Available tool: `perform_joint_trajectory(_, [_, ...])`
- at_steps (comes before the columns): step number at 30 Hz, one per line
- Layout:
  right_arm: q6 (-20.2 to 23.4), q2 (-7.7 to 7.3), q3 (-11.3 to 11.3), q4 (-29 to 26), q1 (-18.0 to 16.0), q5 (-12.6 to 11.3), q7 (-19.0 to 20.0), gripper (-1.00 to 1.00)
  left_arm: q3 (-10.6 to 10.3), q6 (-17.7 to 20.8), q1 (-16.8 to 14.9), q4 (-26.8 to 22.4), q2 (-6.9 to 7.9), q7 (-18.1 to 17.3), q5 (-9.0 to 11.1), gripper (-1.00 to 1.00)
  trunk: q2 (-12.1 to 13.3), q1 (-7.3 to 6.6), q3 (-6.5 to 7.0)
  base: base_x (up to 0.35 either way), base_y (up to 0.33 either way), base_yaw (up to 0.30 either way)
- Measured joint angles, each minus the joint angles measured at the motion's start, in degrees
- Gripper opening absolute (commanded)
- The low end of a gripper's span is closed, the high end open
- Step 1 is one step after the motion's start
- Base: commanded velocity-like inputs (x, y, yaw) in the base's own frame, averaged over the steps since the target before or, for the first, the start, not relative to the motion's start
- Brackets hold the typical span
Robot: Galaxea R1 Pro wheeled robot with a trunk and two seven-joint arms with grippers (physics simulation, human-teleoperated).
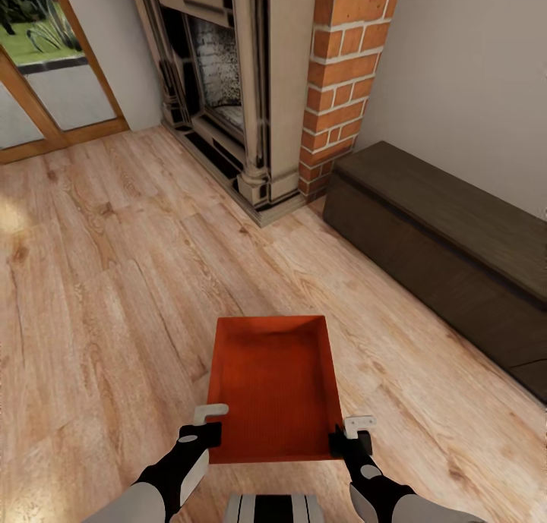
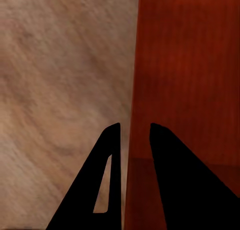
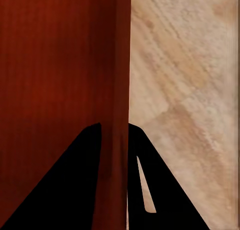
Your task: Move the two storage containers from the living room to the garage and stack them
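Right now you have one orange-red storage container (image 1: 273, 382) held level in front of the trunk, above the light wood plank floor (image 1: 99, 295) of the living room. Your left gripper (image 1: 205, 424) pinches the container's left wall near its closest corner, one finger (image 2: 107, 180) outside and one inside, jaws nearly closed on the thin wall. Your right gripper (image 1: 353, 430) clamps the right wall the same way, a finger on either side. Ahead stand the red brick fireplace (image 1: 258, 90), a dark low bench (image 1: 448, 250) along the wall, and wood-framed glass doors (image 1: 45, 67).
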Motion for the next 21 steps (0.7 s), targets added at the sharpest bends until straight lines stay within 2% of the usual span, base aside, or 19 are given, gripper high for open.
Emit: perform_joint_trajectory(21, [0.0,0.0,0.0,0.0,0.0,0.1,0.0,-1.0,0.0,-0.1,0.0,0.0,0.01,0.0,0.1,-1.0,8.4,-4.61,3.77,0.0,0.0,0.0])
